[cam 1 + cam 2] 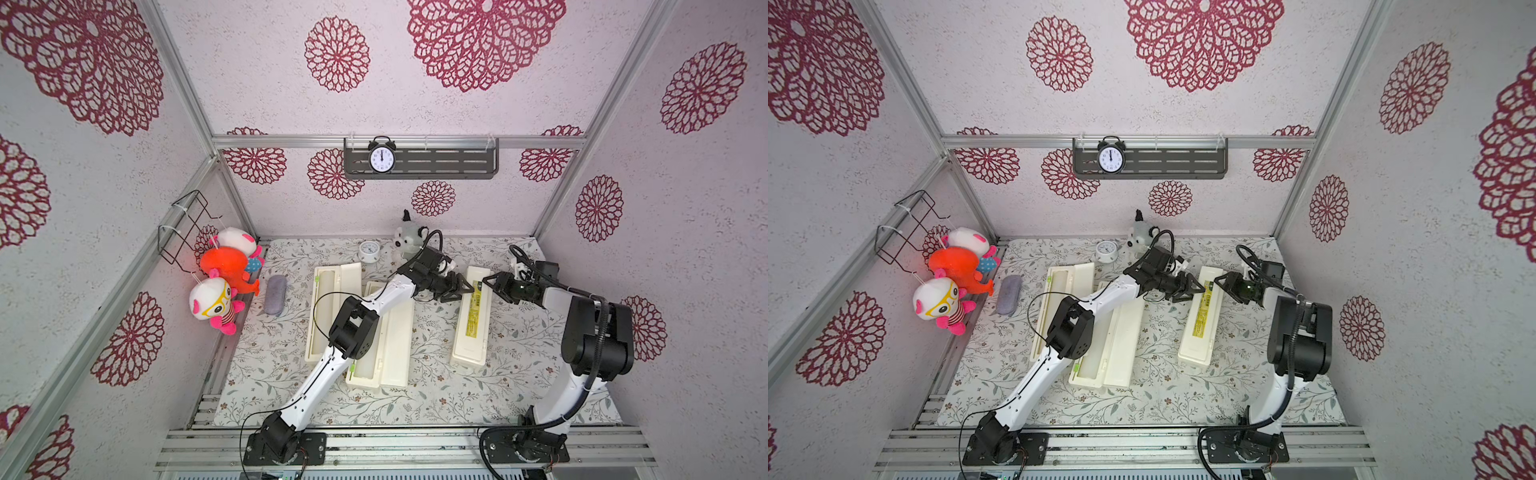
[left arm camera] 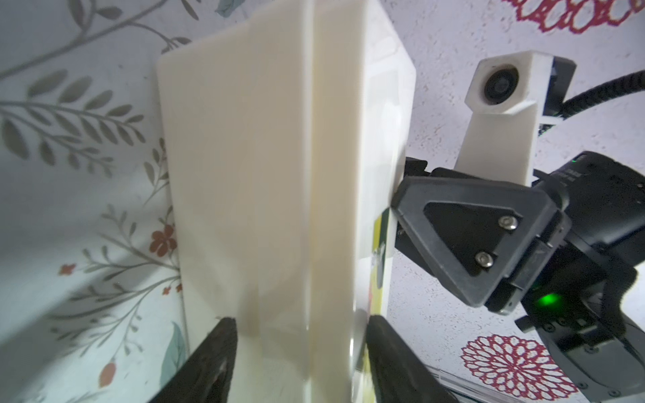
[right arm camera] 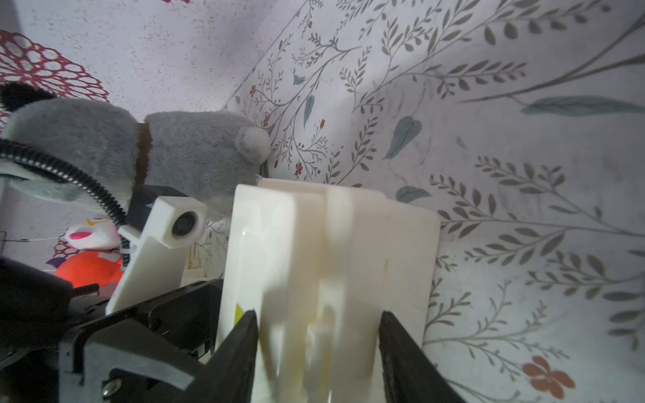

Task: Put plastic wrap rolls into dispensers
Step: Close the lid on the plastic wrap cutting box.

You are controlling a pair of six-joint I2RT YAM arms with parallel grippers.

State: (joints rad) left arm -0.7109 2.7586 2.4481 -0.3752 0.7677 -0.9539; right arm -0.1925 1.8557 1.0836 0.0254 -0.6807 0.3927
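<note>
- How many dispensers?
- Three on the desk (image 1: 436,395). Two lie open at centre-left: the left open dispenser (image 1: 332,299) and the middle open dispenser (image 1: 395,353), which is partly under the left arm. The closed dispenser (image 1: 471,324) lies right of centre, yellow-green label up.
- Which way do they point?
- All nearly parallel. Their long axes run from the lower frame up toward the back wall, far ends leaning slightly right.
- And the rolls?
- I cannot count them. The open troughs look pale, but whether a roll lies inside I cannot tell.
- The fingers?
- The left fingers (image 2: 216,363) and right fingers (image 3: 241,356) meet the closed dispenser's far end from opposite sides. In each wrist view they stand apart with the box between them — clamped or just bracketing, I cannot tell.
- Anything else?
- Two clocks, four plush toys, one grey pouch (image 1: 275,295).
</note>
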